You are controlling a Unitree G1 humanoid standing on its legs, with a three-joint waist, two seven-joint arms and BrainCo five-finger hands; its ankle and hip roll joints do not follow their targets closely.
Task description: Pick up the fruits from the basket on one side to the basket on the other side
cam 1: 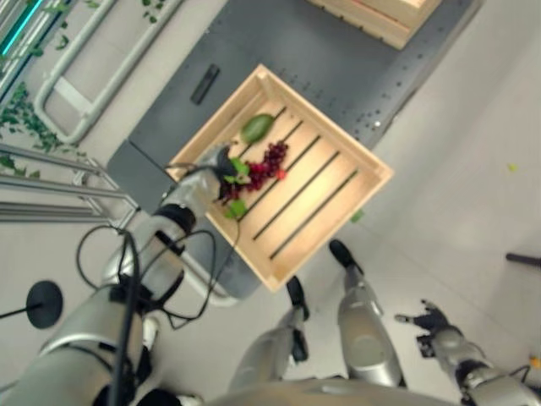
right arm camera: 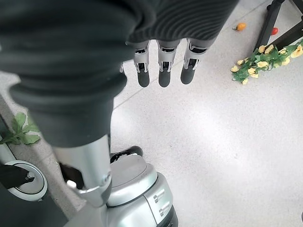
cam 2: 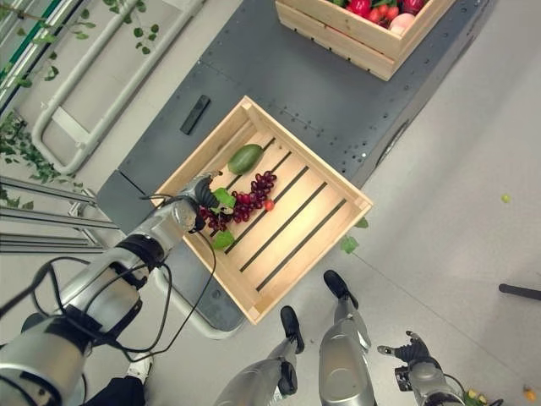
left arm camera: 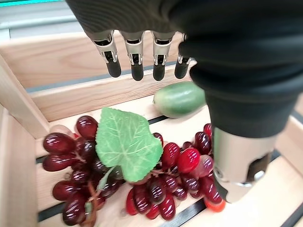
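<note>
Bright, even light overhead; my left eye view looks hazy, soft glare on the pale floor [right arm camera: 222,132].

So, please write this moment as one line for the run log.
left hand open over grapes | right hand open, idle | crate: grapes, mango

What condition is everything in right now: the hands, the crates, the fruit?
Left hand: open, fingers straight, over the grapes.
Right hand: open, idle, low beside the robot.
Red grapes: lying in the near crate, not gripped.
Green fruit: lying on the slats, untouched.
Near crate: mostly bare.
Far crate: holding fruit.
</note>
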